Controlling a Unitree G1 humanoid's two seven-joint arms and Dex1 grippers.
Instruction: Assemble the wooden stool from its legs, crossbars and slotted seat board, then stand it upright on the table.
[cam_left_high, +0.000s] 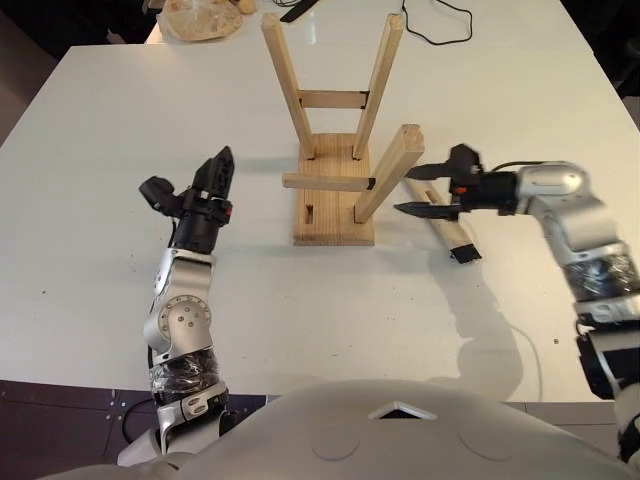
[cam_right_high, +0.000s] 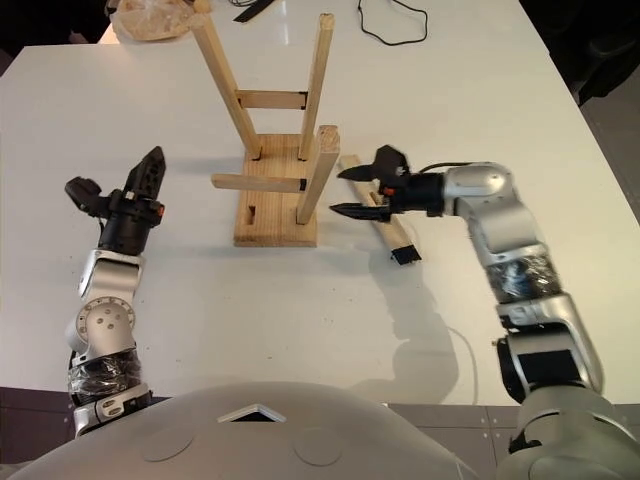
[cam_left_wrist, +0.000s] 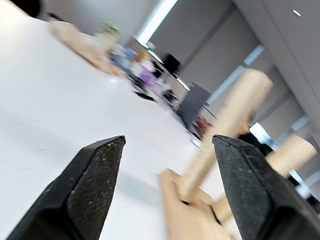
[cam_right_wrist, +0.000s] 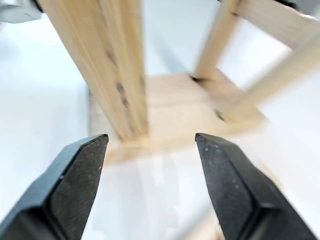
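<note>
Seat board (cam_left_high: 333, 228) flat on desk (cam_left_high: 100, 120), 3 legs up, 4th leg (cam_left_high: 452, 238) loose beside it by right gripper (cam_left_high: 403, 190), jaws released; left gripper (cam_left_high: 218, 165) left of board, jaws released; likely best to grip leg mid-length, square to empty slot (cam_left_high: 310, 212).

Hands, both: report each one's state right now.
Left hand: open, holding nothing.
Right hand: open, holding nothing, close to a stool leg.

Silver-grey shells on left arm (cam_left_high: 180, 312) and right arm (cam_left_high: 578, 222), black wrapped elbows, red-marked black wrists; black tapered left gripper (cam_left_high: 224, 160), right gripper (cam_left_high: 404, 190).
</note>
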